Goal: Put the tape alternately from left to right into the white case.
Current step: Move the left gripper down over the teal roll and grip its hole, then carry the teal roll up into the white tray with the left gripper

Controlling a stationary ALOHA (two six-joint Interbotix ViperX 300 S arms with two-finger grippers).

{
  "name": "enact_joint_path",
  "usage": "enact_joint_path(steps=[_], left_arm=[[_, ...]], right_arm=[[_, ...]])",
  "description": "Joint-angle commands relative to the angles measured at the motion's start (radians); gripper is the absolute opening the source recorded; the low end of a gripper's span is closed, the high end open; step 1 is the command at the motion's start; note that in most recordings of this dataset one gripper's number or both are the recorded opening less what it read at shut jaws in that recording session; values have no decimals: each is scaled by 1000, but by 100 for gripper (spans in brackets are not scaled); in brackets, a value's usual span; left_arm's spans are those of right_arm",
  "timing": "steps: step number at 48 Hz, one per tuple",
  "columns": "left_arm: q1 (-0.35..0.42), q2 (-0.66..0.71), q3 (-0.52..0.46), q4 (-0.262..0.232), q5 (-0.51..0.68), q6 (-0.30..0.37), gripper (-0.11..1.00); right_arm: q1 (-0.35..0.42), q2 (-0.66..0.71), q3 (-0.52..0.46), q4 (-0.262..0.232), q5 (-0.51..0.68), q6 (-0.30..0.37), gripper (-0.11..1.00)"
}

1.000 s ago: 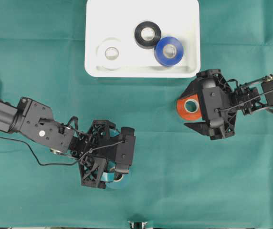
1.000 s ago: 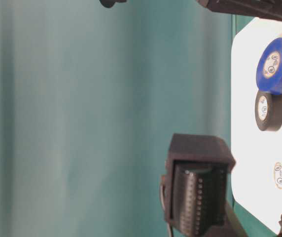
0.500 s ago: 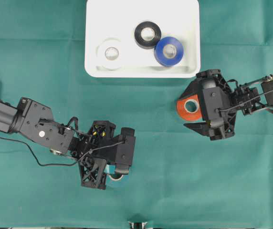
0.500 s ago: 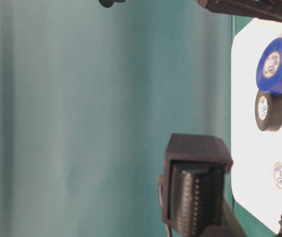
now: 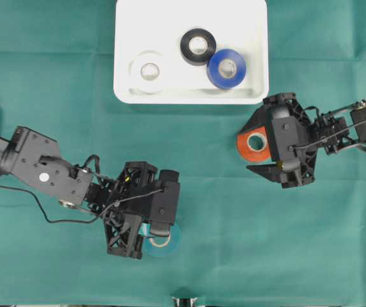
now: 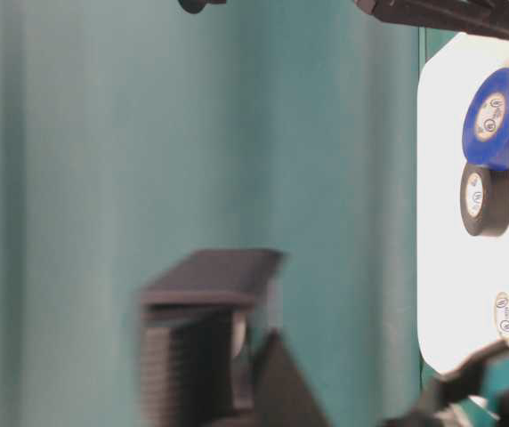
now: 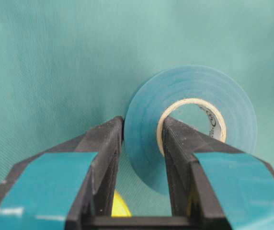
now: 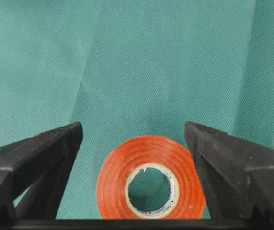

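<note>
My left tool [image 7: 142,143] is clamped on the wall of the teal roll [image 7: 189,120], one finger [image 7: 182,153] inside its core, the other outside. My right tool [image 8: 134,139] stands wide apart, the orange-red roll [image 8: 149,179] lying flat on the green worktop [image 5: 234,211] between its fingers, untouched. Beyond both, the white case [image 5: 127,25] holds the white roll [image 5: 148,71], the black roll [image 5: 198,46] and the blue roll [image 5: 226,68], black and blue touching.
</note>
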Motion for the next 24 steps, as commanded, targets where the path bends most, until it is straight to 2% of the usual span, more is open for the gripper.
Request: enact_joint_path(steps=[1, 14, 24], left_arm=[[-3, -46, -26, 2, -3, 2, 24], [38, -63, -23, 2, 2, 14, 24], [132, -92, -11, 3, 35, 94, 24]], right_arm=[[2, -21, -6, 0, -8, 2, 76], [3, -21, -5, 0, -8, 2, 76], [2, -21, -3, 0, -8, 2, 76]])
